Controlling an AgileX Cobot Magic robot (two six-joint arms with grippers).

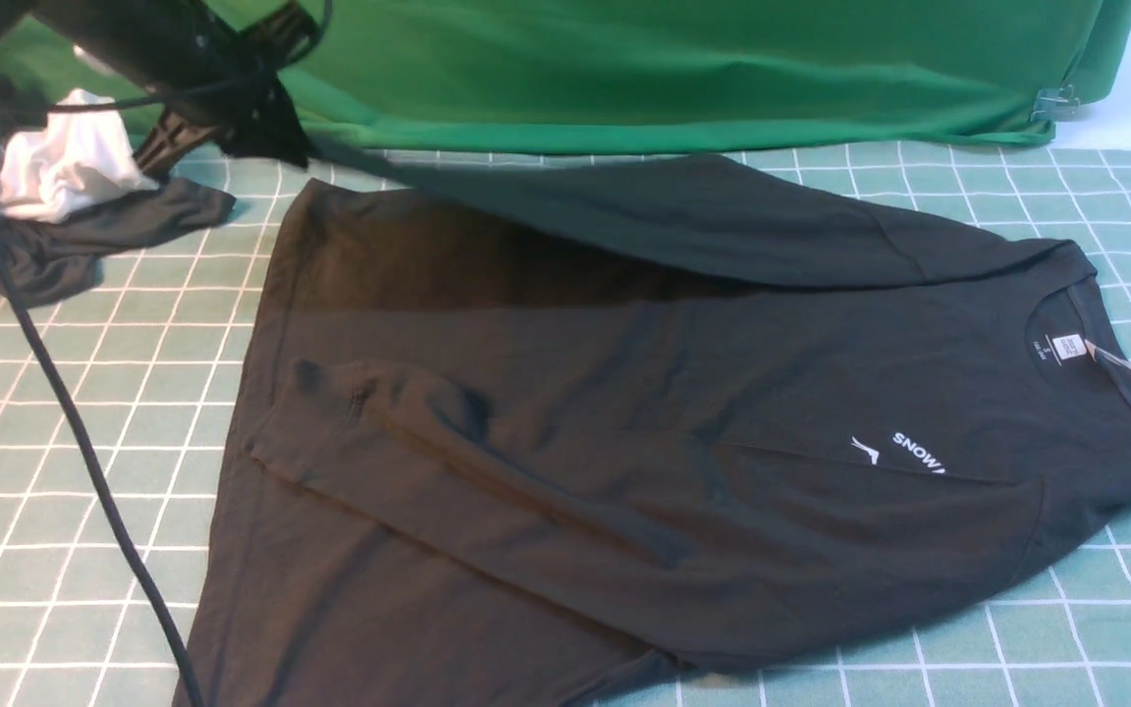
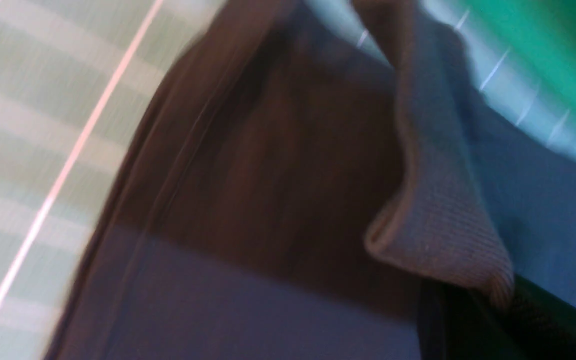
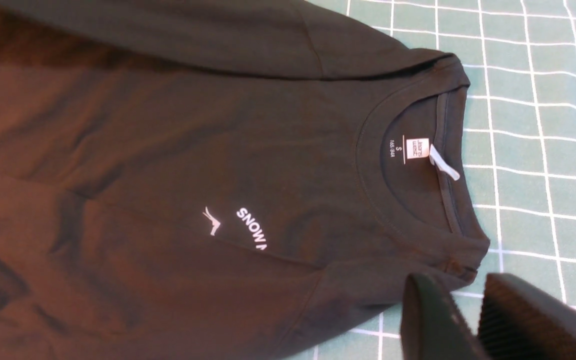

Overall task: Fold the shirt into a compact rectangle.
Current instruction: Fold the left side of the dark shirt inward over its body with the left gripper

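Shirt: the black shirt (image 1: 624,412) lies spread on the green gridded counter (image 1: 55,412), collar to the robot's right and hem to its left. A near flap overlaps the white print (image 3: 250,227).
Left claw (image 1: 242,133): closed on the cuff of the shirt's far sleeve, which it holds raised off the counter.
Right claw (image 3: 460,295): fingers parted and empty, above the counter just beside the shirt's shoulder.
Surroundings: a dark garment (image 1: 84,245) bunched with a white cloth (image 1: 65,177) lies at far left.
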